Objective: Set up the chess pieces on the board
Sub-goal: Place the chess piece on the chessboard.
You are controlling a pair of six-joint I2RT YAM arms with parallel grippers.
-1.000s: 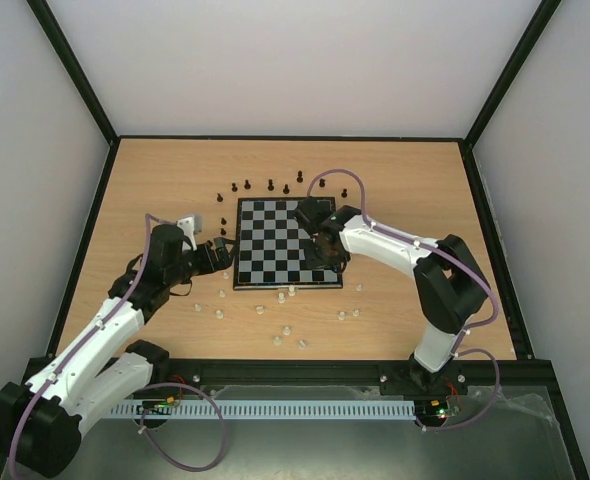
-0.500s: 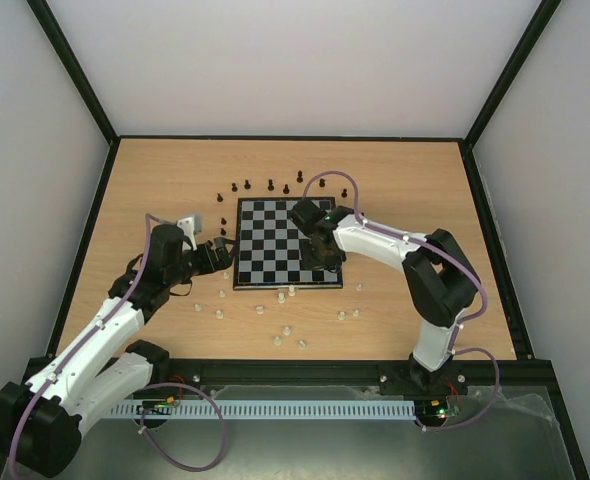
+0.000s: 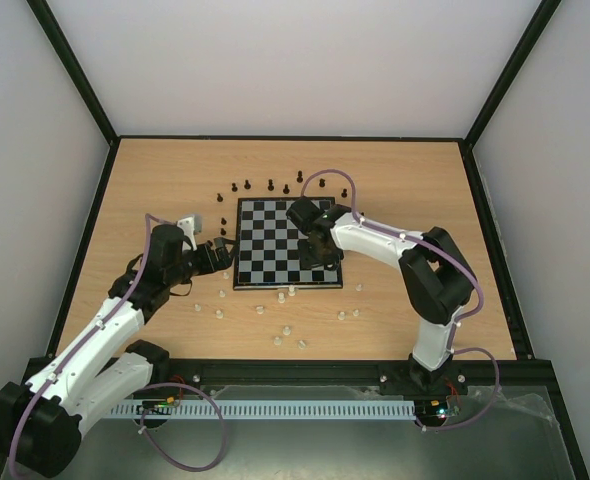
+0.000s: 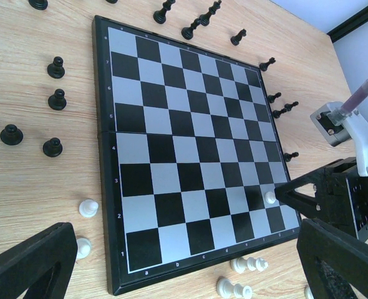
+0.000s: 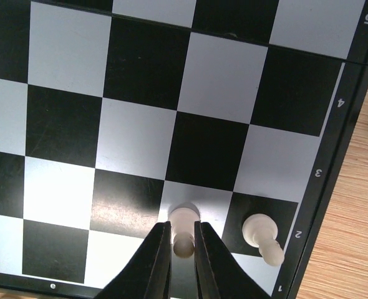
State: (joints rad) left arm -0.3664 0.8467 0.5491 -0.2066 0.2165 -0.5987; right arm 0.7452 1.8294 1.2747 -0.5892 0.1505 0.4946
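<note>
Up close, the right pincer (image 5: 183, 228) grips a white pawn (image 5: 184, 217) on the board (image 5: 140, 124), near its lettered rim; a second white pawn (image 5: 262, 237) stands just beside it; only the left wrist view shows the left pincer (image 4: 184, 249) spread wide at the board's side.

Board (image 3: 270, 240): mid-desk (image 3: 395, 180).
Black chess pieces (image 3: 272, 184): beyond board's far and left edges.
White chess pieces (image 3: 287, 328): scattered before its near edge.
Right gripper (image 3: 314, 260): over board's near-right squares.
Left gripper (image 3: 229, 251): beside board's left edge.
</note>
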